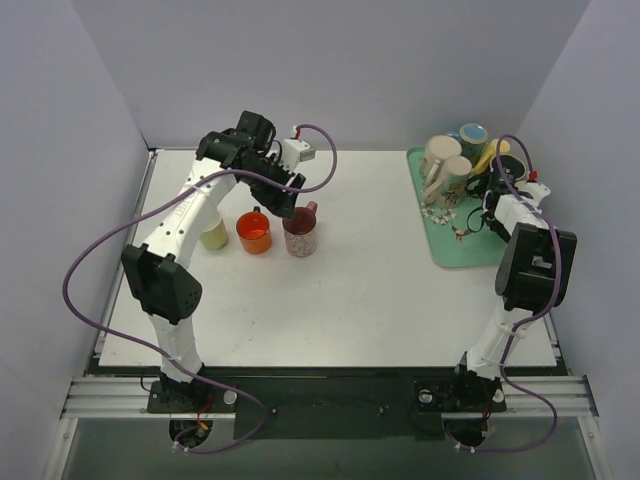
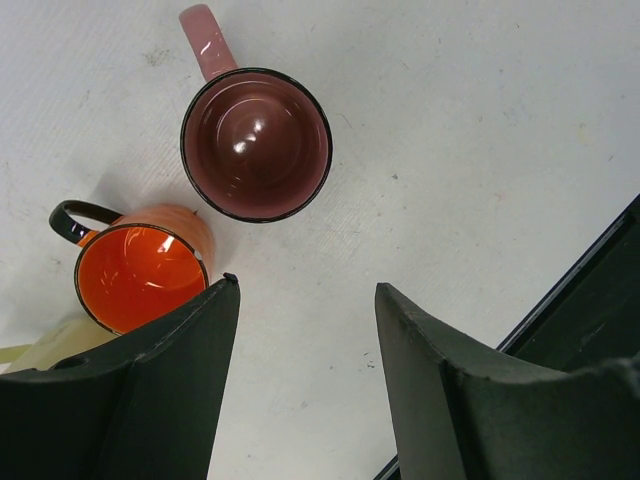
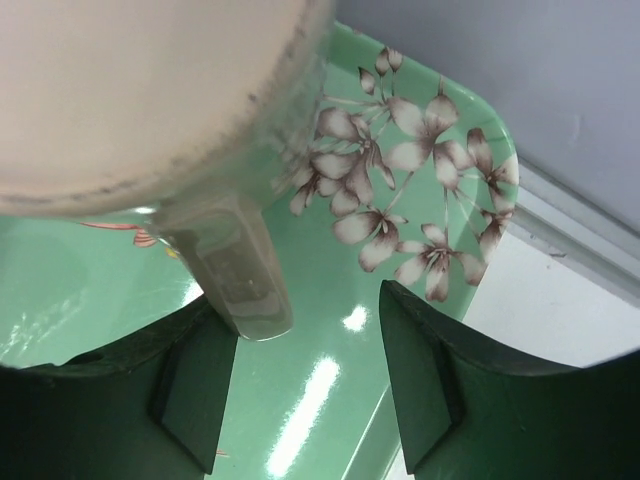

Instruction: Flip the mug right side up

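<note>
A cream mug (image 3: 150, 90) fills the top of the right wrist view, standing upside down on a green flowered tray (image 3: 420, 200). Its handle (image 3: 235, 270) sticks out between my right gripper's (image 3: 305, 300) open fingers, close to the left one. From above, that gripper (image 1: 480, 205) is over the tray (image 1: 455, 250) among several mugs. My left gripper (image 2: 305, 290) is open and empty above the table, just short of an upright pink mug (image 2: 256, 145) and an upright orange mug (image 2: 140, 275). From above, it (image 1: 285, 205) hovers behind these mugs.
A pale yellow mug (image 1: 213, 232) stands left of the orange mug (image 1: 254, 232) and the pink mug (image 1: 300, 235). The tray holds several more mugs (image 1: 472, 135) near the back right corner. The table's right edge runs close beside the tray.
</note>
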Tool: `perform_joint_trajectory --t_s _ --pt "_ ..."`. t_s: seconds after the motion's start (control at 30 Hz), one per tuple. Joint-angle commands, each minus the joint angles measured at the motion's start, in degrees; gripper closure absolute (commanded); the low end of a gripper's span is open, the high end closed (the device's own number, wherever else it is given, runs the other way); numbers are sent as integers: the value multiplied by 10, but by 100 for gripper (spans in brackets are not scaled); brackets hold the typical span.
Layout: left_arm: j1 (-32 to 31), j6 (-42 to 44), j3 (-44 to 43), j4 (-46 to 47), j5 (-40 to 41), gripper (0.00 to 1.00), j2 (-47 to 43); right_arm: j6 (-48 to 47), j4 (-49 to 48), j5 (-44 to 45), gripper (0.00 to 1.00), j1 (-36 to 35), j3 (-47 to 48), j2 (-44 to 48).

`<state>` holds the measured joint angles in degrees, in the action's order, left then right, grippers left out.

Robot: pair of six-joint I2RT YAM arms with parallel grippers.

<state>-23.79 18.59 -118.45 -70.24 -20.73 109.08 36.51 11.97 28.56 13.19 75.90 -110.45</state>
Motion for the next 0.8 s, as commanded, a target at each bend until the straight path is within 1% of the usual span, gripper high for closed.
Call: perform_joint_trajectory --t_s 0.0,0.1,0.13,0.2,0.3,0.33,0.37,0.4,0.5,0.57,0.63,0.7,0.73,0.77 --pt "3 -1 -24 -1 -24 33 -12 -41 25 5 49 6 51 -8" --pt "2 -2 -29 -5 -22 34 -11 -36 41 -7 56 12 70 -31" --pt "1 -1 -30 -8 -23 34 -11 -35 42 -10 62 13 70 -32" --pt "1 4 -30 -12 -29 33 -11 -36 40 -18 68 14 67 -30" --pt "0 16 -41 -37 -62 33 -14 -37 40 -32 79 17 64 -24" --pt "-1 21 -53 -43 -78 33 -13 -39 39 -32 89 18 61 -16" --pt "-5 23 -57 -59 -83 33 -13 -39 39 -33 92 20 59 -12" --pt "-8 28 -70 -65 -87 32 -13 -40 38 -36 100 21 56 -6" --pt "-15 33 -82 -88 -98 32 -18 -43 37 -51 100 25 44 17" --pt "-16 31 -80 -94 -110 32 -26 -42 29 -64 100 21 21 52" --pt "-18 22 -78 -98 -116 32 -36 -31 9 -73 100 14 -21 106" --pt "-22 19 -77 -99 -116 32 -48 -22 -8 -83 100 8 -79 194" --pt "-27 18 -72 -98 -114 32 -61 -22 -11 -89 100 6 -90 213" --pt "-31 19 -68 -88 -108 32 -70 -21 -10 -94 100 6 -113 258"
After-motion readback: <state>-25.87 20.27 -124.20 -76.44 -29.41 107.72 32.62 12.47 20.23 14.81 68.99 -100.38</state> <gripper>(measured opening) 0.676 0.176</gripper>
